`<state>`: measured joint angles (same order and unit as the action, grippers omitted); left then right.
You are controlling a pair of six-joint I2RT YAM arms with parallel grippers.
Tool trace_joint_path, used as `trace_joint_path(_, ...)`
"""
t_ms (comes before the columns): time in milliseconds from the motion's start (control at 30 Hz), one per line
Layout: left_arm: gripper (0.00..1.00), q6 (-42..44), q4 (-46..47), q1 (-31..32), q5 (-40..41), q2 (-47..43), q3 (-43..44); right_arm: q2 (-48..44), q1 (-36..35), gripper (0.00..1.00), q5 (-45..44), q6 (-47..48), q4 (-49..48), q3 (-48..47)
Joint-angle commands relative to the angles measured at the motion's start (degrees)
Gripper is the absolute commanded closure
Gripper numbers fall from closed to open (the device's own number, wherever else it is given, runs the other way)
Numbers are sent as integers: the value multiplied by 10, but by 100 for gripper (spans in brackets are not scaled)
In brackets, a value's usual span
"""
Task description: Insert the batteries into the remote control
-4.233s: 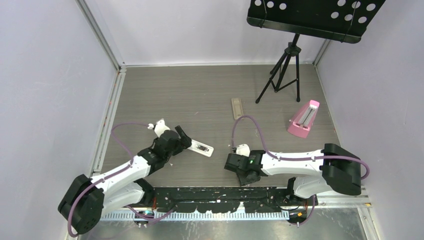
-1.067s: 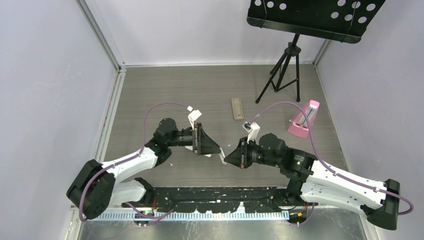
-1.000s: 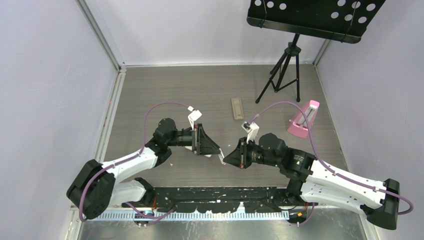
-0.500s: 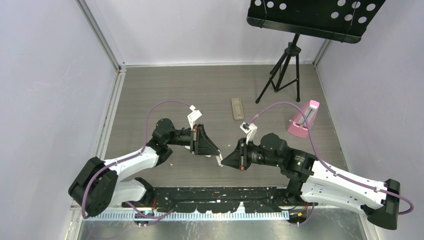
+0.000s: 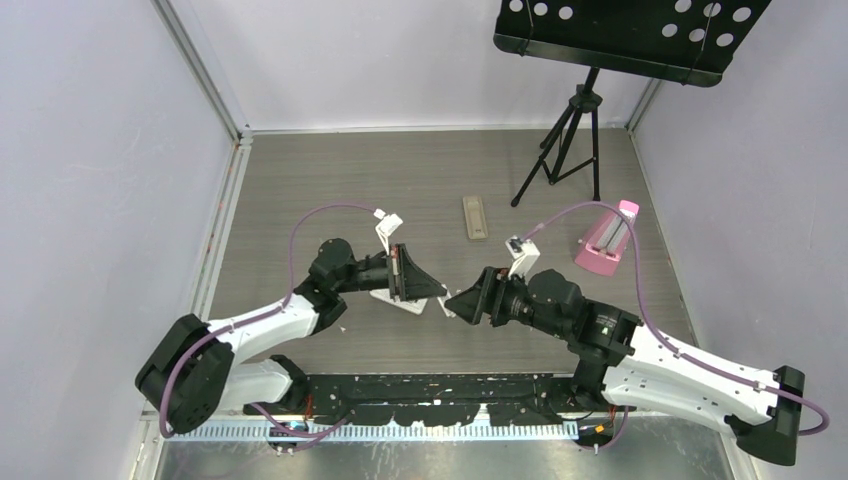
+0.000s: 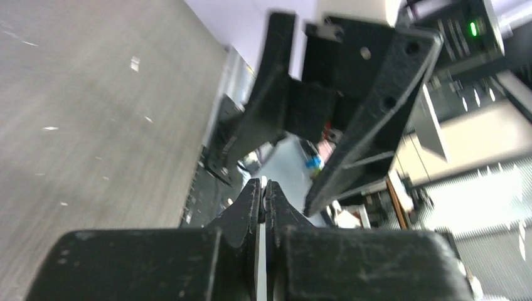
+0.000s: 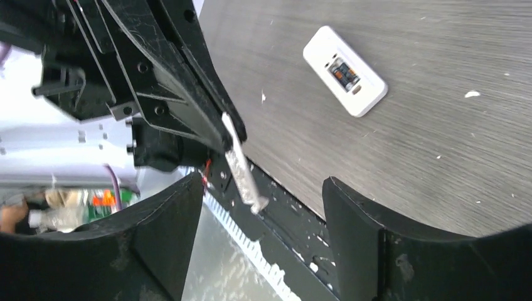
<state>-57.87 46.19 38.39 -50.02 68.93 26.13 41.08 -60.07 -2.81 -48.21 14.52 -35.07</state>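
Note:
The remote control (image 7: 345, 70) lies flat on the table, white face up. Its dark recess shows batteries (image 7: 343, 73) inside. In the top view the remote control (image 5: 398, 299) is partly hidden under my left gripper (image 5: 438, 297). That gripper (image 6: 263, 185) is shut on a thin whitish flat strip (image 7: 241, 164), held edge-on well above the table. My right gripper (image 7: 262, 188) faces it with its jaws wide apart on either side of the strip's free end, not touching it. In the top view my right gripper (image 5: 464, 302) sits just right of the strip (image 5: 444, 306).
A slim tan bar (image 5: 476, 217) lies farther back at mid-table. A pink wedge-shaped object (image 5: 605, 238) stands at the right. A black tripod (image 5: 565, 150) carrying a music stand is at the back right. The black rail (image 5: 440, 392) runs along the near edge.
My right gripper opened, let go of the strip and drew back slightly to the right. My left gripper closed on the strip and now holds it alone.

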Motion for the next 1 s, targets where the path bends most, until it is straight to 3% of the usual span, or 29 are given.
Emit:
trace_joint_path(0,100,6,-76,1,194,-32,14,-30,2,24,-124,-97,-44,27)
trace_joint_path(133,100,-21,-98,1,302,-52,9,-3,2,27,-147,-162,-87,37)
trace_joint_path(300,100,-88,-78,0,332,-54,6,41,2,43,-157,-196,-202,63)
trace_joint_path(467,100,-146,-68,0,336,-62,-5,60,2,38,-170,-200,-354,98)
trace_joint_path(600,100,-151,-68,0,339,-70,-10,64,2,38,-189,-188,-332,77)
trace_joint_path(967,100,-166,-67,0,331,-83,-15,58,3,55,-235,-205,-325,78)
